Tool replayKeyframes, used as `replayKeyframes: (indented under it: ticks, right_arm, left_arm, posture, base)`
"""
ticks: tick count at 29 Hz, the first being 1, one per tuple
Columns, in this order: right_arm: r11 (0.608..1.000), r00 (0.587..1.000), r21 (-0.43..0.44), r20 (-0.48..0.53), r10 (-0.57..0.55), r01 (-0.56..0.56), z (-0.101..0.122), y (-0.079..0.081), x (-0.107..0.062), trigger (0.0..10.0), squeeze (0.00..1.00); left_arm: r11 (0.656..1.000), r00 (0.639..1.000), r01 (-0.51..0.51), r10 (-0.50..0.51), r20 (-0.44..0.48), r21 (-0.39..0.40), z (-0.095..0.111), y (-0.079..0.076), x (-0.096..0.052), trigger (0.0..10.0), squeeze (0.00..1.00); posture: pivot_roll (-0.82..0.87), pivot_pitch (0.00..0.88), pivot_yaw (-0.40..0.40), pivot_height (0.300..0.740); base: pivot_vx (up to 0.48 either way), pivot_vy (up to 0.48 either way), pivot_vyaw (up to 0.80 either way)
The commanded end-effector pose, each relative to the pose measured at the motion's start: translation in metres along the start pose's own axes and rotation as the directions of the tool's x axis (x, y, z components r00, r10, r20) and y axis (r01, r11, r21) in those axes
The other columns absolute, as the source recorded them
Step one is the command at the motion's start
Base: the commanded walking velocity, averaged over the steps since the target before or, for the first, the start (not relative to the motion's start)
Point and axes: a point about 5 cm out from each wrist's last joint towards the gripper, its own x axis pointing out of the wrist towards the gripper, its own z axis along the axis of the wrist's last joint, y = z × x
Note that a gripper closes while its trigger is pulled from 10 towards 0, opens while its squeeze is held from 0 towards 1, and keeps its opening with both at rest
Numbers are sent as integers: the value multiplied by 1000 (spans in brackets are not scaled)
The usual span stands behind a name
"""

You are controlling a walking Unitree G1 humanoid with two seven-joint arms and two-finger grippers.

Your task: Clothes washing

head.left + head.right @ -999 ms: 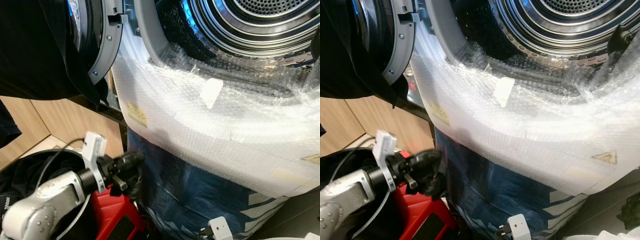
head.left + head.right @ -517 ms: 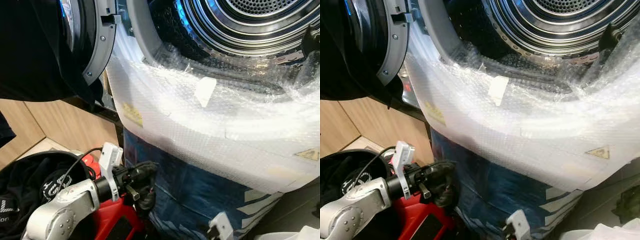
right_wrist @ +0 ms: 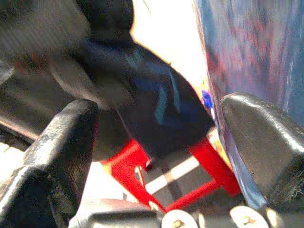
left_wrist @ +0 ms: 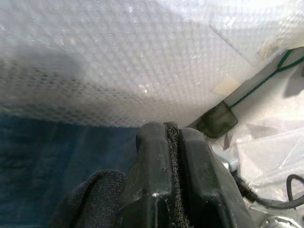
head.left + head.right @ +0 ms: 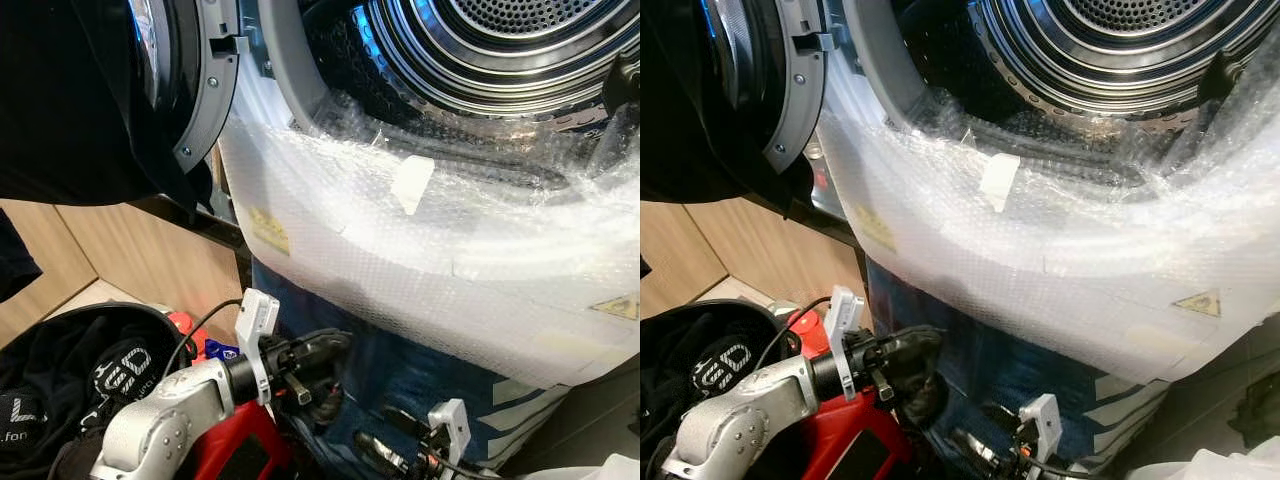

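Both arms have come forward since a second ago: the left gripper (image 5: 325, 365) has travelled from beside the red stool to the blue front of the machine, and the right gripper (image 5: 375, 452), then barely showing, is now reaching in low from the right. At far left a black basket (image 5: 25, 345) is sitting on the floor with dark printed clothes (image 5: 95, 375) piled in it, against a pale wood wall (image 5: 95, 250). Beside it the red stool (image 5: 240, 450) is peeking out under the left arm. The left gripper's fingers (image 4: 156, 171) are pressing together on a black cloth (image 4: 90, 199), just in front of the blue panel (image 5: 400, 380). Above, the round door (image 5: 195, 90) is hanging open, and bubble wrap (image 5: 430, 250) is covering the machine's front below the steel drum (image 5: 500, 50). The right gripper's fingers (image 3: 61, 137) are standing well apart, facing the stool.
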Motion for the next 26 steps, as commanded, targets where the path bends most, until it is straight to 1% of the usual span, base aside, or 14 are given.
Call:
replayKeyframes:
  ticks: [1, 2, 3, 4, 5, 11, 13, 15, 17, 23, 26]
  right_arm:
    - [1000, 1000, 1, 7, 18, -18, 2, 2, 1, 10000, 0]
    - [1000, 1000, 1, 5, 21, -21, 2, 3, 1, 10000, 0]
    - [1000, 1000, 11, 9, 25, -25, 2, 3, 1, 10000, 0]
    - [1000, 1000, 11, 9, 25, -25, 2, 3, 1, 10000, 0]
    - [999, 1000, 19, 10, 28, -28, 2, 3, 1, 10000, 0]
    - [998, 998, 27, -6, 61, -60, 2, 7, 1, 10000, 0]
    - [996, 996, 38, -2, 86, -86, 2, 10, 1, 10000, 0]
    - [993, 994, 44, -12, 108, -107, 1, 13, 0, 10000, 0]
    - [996, 995, 27, -38, 91, -90, -2, 12, -1, 10000, 0]
    - [996, 996, 34, -42, 84, -83, -4, 13, 0, 10000, 0]
    - [997, 995, 15, -55, 80, -80, -4, 14, 3, 10000, 0]
  left_arm:
    - [1000, 1000, -3, 4, -24, 7, -6, 2, 2, 0, 0]
    - [1000, 1000, -3, 3, -24, 3, -7, 3, 2, 0, 0]
    - [999, 999, -34, 34, 2, -21, -8, 7, 4, 0, 0]
    - [999, 999, -34, 34, 2, -21, -8, 7, 4, 0, 0]
    - [998, 998, -63, 63, 9, -27, -11, 10, 6, 0, 0]
    - [997, 998, -62, 62, 0, -40, -19, 10, 13, 0, 0]
    - [995, 996, -85, 85, 1, -46, -22, 13, 16, 0, 0]
    - [992, 993, -120, 120, 8, -28, -23, 16, 21, 0, 0]
    - [988, 988, -146, 148, 33, -41, -22, 20, 27, 0, 0]
    - [989, 989, -138, 140, 37, -61, -24, 19, 32, 0, 0]
    - [989, 991, -122, 125, 38, -80, -26, 18, 36, 0, 0]
  posture:
    - [7, 21, 14, 740]
    - [7, 21, 14, 740]
    - [6, 18, 14, 740]
    - [6, 18, 14, 740]
    - [8, 11, 11, 740]
    - [6, 1, 9, 740]
    - [-3, 0, 12, 740]
    - [-4, 0, 13, 740]
    - [-11, 0, 12, 740]
    - [-13, 0, 10, 740]
    - [-20, 0, 12, 740]
  base:
    - [0, 0, 0]
    - [0, 0, 0]
    - [0, 0, 0]
    - [0, 0, 0]
    - [0, 0, 0]
    - [0, 0, 0]
    - [0, 0, 0]
    - [0, 0, 0]
    - [0, 0, 0]
    - [0, 0, 0]
    - [0, 0, 0]
